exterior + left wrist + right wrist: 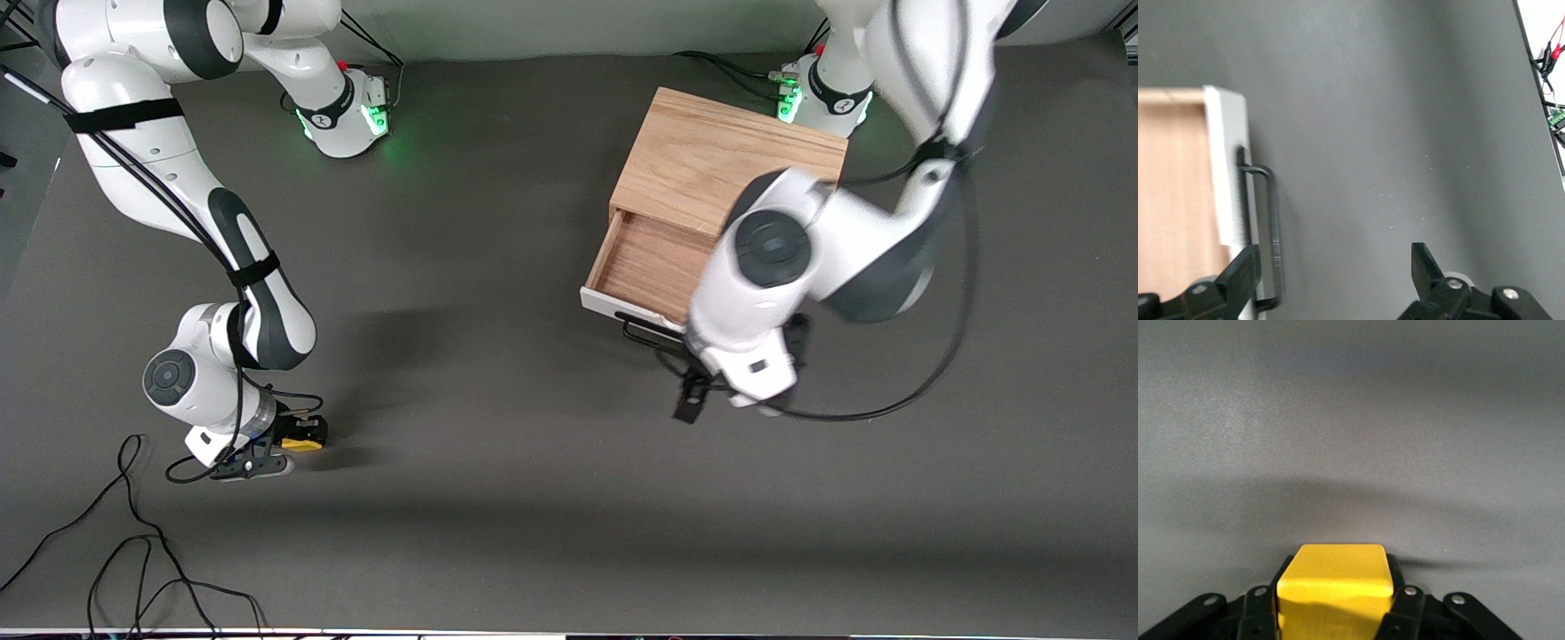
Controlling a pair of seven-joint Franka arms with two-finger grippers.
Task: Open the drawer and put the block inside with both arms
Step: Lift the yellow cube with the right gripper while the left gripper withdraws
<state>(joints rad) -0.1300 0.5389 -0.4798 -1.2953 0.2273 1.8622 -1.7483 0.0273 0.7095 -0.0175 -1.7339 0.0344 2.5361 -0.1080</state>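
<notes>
1. Black cables (133,551) lie on the dark table (498,498), closest to the front camera, at the right arm's end.
2. Just above them in the front view, the right gripper (289,447) is down low at the table. Its fingers are squeezed on the yellow block (302,444), one on each side.
3. From the right wrist, the block (1335,587) sits snug between the two black fingers (1401,613).
4. Toward the left arm's end stands the wooden cabinet (725,164). Its drawer (653,267) is pulled out, and the light wood inside shows.
5. On the drawer's white front is a black handle (645,331).
6. The left gripper (702,391) hangs over the table just in front of the drawer. Its fingers are spread wide and hold nothing.
7. From the left wrist, the handle (1271,233) is close by one finger (1238,277), and the drawer's white front (1228,167) is beside it.
</notes>
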